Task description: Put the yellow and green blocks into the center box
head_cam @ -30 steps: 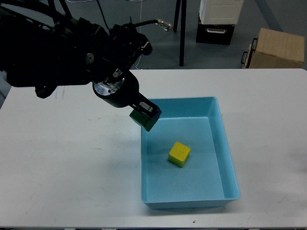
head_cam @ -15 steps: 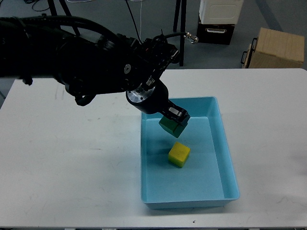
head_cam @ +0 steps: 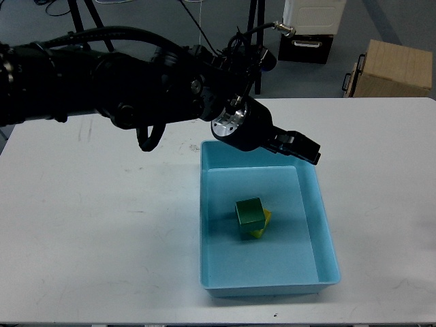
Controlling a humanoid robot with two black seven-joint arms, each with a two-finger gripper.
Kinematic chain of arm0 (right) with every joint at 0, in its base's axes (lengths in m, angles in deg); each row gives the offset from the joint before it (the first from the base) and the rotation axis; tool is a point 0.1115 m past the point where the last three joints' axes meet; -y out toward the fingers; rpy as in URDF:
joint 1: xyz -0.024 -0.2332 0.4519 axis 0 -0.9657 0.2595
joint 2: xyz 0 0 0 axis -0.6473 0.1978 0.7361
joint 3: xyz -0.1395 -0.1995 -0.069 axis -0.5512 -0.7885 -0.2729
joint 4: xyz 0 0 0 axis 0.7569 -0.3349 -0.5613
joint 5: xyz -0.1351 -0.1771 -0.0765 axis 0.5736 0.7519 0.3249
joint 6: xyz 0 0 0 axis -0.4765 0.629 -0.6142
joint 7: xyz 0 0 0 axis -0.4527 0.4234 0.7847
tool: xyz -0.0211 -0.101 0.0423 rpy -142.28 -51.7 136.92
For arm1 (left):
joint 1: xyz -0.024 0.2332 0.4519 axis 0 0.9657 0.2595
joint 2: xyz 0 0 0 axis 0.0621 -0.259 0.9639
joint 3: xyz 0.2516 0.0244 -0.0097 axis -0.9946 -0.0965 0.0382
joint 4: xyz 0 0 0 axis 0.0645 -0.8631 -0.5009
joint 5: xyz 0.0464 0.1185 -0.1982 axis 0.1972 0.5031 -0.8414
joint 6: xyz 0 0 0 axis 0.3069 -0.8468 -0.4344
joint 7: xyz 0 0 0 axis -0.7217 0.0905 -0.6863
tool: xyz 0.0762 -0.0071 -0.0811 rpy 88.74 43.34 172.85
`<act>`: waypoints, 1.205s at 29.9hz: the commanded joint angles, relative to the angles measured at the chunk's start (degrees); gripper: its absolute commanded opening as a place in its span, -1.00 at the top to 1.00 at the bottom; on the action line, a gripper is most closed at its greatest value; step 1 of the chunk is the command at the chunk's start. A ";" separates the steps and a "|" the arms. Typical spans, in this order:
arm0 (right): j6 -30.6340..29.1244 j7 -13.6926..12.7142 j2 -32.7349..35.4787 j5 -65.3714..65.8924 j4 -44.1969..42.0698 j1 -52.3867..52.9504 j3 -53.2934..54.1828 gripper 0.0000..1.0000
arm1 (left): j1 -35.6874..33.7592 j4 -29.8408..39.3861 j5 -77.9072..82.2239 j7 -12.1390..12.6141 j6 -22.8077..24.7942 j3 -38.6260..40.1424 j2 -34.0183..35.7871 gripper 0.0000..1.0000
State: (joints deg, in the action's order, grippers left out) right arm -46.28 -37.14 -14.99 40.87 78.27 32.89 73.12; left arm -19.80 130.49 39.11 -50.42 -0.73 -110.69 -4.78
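A green block (head_cam: 250,213) sits inside the light blue box (head_cam: 325,225), resting on top of and partly covering the yellow block (head_cam: 263,223). My left gripper (head_cam: 302,148) hangs over the box's far right rim, up and to the right of both blocks. It holds nothing, and its fingers (head_cam: 306,144) look spread apart. My right gripper is not in view.
The box stands on a white table (head_cam: 102,231). Behind the table stand a wooden cabinet (head_cam: 395,68), a black and white case (head_cam: 310,30) and a dark stand leg (head_cam: 258,48). My left arm (head_cam: 102,82) spans the table's far left.
My left gripper carried the green block right over the box and let it go. The block now lies on the yellow block, and the gripper has moved on to the right.
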 commanded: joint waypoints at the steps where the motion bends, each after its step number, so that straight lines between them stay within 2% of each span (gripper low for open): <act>1: 0.00 -0.01 0.32 0.00 0.05 -0.01 0.28 -1.00 | -0.90 -1.45 -3.27 -0.20 0.00 8.39 0.00 -0.88; 9: 0.00 -0.01 1.20 0.00 -0.13 0.34 0.37 -1.00 | -0.64 -1.19 -20.93 -0.90 0.00 20.08 16.50 -0.89; 11: 0.00 -0.01 1.28 0.00 -0.22 0.60 0.37 -1.00 | -0.20 -1.19 -23.22 -2.74 0.00 21.14 19.67 -0.89; 13: 0.00 -0.01 1.28 0.00 -0.22 0.69 0.28 -1.00 | 1.37 -1.19 -23.76 -6.68 0.00 22.55 23.36 -0.89; 15: 0.00 -0.01 1.28 0.00 -0.22 0.78 0.28 -1.00 | 4.62 -1.27 -23.85 -9.50 0.00 24.56 26.88 -0.89; 17: 0.00 -0.01 1.28 0.08 -0.30 0.78 0.02 -1.00 | 8.57 -1.62 -23.85 -10.31 0.00 27.55 29.52 -0.90; 23: 0.00 -0.01 0.67 1.75 -0.30 1.83 -0.95 -1.00 | 25.88 -6.10 -24.03 -10.31 0.00 46.07 33.92 -0.93; 29: 0.00 -0.01 0.49 4.65 0.22 2.45 -2.01 -1.00 | 47.57 -6.29 -24.81 -10.57 0.00 70.59 36.12 -0.93; 32: 0.00 -0.01 0.75 5.18 0.57 2.27 -2.01 -1.00 | 61.63 -3.66 -28.06 -10.48 0.00 83.07 36.21 -0.93; 36: 0.00 -0.01 1.02 5.18 1.01 2.18 -2.09 -1.00 | 81.93 6.52 -29.74 -10.31 0.00 97.84 36.21 -0.93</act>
State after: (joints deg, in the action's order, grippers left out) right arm -46.28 -37.17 -14.12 46.01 79.05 35.16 71.07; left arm 47.04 129.52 10.64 -60.96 -0.75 -23.90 31.38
